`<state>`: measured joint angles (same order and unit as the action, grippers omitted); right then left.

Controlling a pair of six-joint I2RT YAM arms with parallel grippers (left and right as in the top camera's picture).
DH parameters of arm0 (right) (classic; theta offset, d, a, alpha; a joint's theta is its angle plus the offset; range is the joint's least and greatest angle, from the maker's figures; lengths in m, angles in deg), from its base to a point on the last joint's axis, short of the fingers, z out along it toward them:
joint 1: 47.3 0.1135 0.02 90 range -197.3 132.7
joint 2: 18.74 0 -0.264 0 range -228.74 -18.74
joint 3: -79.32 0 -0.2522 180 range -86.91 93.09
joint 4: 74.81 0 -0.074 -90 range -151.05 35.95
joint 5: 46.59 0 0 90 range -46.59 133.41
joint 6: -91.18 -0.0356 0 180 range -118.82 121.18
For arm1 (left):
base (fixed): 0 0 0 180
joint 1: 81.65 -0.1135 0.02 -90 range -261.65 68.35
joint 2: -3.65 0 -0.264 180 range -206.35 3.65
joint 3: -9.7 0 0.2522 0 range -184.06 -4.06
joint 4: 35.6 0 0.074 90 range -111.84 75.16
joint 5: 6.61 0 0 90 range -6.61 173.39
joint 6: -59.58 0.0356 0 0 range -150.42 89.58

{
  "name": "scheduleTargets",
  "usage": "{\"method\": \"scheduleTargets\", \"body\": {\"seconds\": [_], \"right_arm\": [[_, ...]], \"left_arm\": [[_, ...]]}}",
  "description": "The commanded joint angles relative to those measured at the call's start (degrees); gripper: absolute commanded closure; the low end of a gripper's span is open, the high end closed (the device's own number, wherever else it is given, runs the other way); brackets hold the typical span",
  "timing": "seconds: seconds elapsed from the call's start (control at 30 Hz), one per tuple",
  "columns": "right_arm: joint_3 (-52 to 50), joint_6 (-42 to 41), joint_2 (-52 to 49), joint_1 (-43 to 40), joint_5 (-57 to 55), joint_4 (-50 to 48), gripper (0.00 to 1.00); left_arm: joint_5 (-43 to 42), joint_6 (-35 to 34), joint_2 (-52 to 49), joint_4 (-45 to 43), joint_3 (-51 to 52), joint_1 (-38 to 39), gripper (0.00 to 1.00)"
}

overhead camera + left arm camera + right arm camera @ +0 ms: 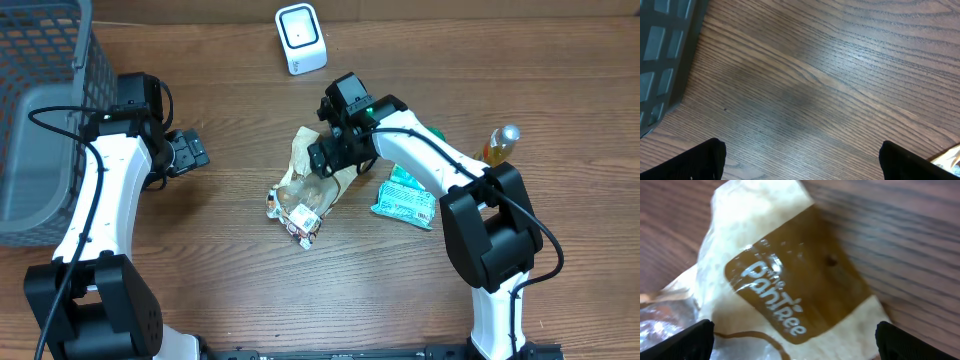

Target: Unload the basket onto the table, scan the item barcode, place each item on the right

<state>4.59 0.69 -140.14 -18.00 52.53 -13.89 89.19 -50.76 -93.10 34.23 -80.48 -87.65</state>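
Note:
The item is a cream and brown snack bag (pixel 303 188) lying crumpled at the table's middle, with a clear end toward the front. In the right wrist view the bag (pixel 785 275) fills the frame, its brown label facing up. My right gripper (pixel 326 157) hovers open right over the bag's far end, and its fingers (pixel 696 341) straddle the bag without closing on it. The white barcode scanner (pixel 300 39) stands at the back of the table. Left of the bag, my left gripper (pixel 189 152) is open over bare wood, nothing between its fingers (pixel 706 161). A white barcode label shows on the bag's clear end.
A grey mesh basket (pixel 40 110) takes up the left side, and its wall (pixel 662 50) shows in the left wrist view. A green packet (pixel 405 200) and a yellow bottle (pixel 499 146) lie by the right arm.

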Motion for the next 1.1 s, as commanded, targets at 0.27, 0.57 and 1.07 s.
{"method": "scheduleTargets", "body": {"seconds": [0.27,0.57,1.07], "right_arm": [[-2.3,2.0,-0.1,2.0,16.9,5.5,0.00],[-0.1,0.5,1.9,6.4,13.8,8.3,0.00],[-2.3,-9.0,4.8,9.9,4.4,25.2,0.07]], "left_arm": [[-0.1,1.3,1.3,0.0,-0.3,0.2,0.00],[-0.1,1.3,1.3,0.0,-0.3,0.2,0.01],[-0.1,1.3,1.3,0.0,-0.3,0.2,0.00]]}}
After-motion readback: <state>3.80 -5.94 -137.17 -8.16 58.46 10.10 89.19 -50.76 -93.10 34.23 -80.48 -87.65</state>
